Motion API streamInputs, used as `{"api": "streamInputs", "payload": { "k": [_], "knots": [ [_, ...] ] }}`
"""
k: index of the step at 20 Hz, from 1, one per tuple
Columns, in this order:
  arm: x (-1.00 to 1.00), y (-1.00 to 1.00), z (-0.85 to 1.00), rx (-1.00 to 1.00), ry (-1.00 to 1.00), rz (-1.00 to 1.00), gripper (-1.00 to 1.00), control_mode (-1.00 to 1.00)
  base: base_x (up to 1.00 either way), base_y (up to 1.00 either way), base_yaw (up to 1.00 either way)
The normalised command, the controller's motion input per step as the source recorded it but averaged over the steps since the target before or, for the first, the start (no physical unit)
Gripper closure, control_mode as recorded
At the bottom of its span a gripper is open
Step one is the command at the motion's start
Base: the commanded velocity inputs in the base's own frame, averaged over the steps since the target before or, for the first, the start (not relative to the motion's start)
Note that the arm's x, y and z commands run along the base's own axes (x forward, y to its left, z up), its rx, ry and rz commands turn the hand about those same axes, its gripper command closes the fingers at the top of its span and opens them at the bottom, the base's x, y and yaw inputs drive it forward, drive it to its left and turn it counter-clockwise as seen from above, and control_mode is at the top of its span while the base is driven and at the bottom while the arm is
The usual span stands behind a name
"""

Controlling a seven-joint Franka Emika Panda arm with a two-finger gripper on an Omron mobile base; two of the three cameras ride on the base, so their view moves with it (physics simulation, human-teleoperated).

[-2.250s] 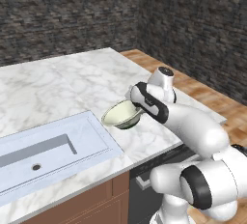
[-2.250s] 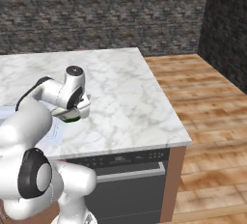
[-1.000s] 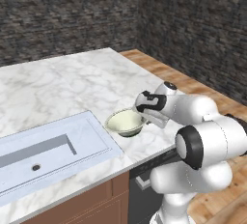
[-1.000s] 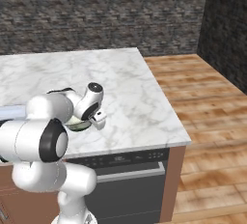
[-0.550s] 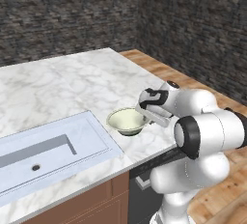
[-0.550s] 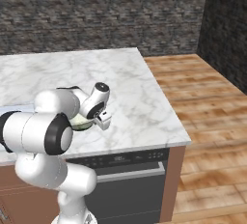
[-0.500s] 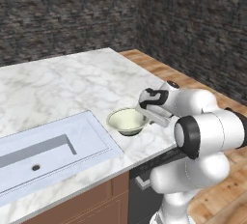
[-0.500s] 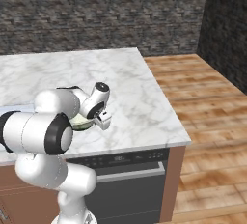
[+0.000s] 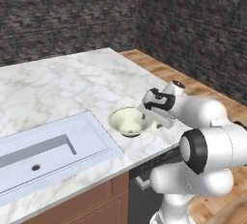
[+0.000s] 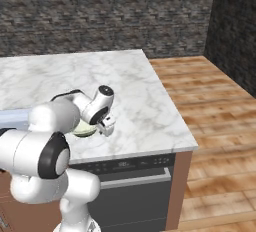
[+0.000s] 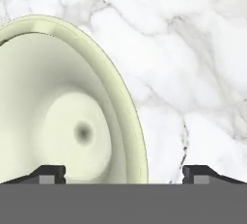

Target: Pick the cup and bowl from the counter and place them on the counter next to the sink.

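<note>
Beside the sink (image 9: 53, 150) — round, glossy bowl (image 9: 128, 120) on veined marble counter (image 9: 72, 83).

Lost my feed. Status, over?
Gripper open, straddling bowl rim. Bowl sits on counter beside sink. Nothing in the way.

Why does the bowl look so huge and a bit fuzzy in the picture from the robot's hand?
Hand view: the camera sits right over the bowl, so it looks huge, runs off the left edge, and its inside looks soft. Left base view: the same bowl is small with a crisp rim.
</note>
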Motion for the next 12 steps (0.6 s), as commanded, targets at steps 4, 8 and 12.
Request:
{"api": "streamInputs", "payload": {
  "k": [4, 8, 12],
  "knots": [
    [-0.85, -0.24, 0.34, 0.03, -0.17, -0.02, -1.00, -1.00, 0.00, 0.00, 0.00],
    [-0.87, -0.51, 0.43, 0.01, -0.21, 0.00, -1.00, -1.00, 0.00, 0.00, 0.00],
    [-0.51, -0.20, 0.63, -0.03, 0.02, 0.08, -1.00, -1.00, 0.00, 0.00, 0.00]
  ]
}}
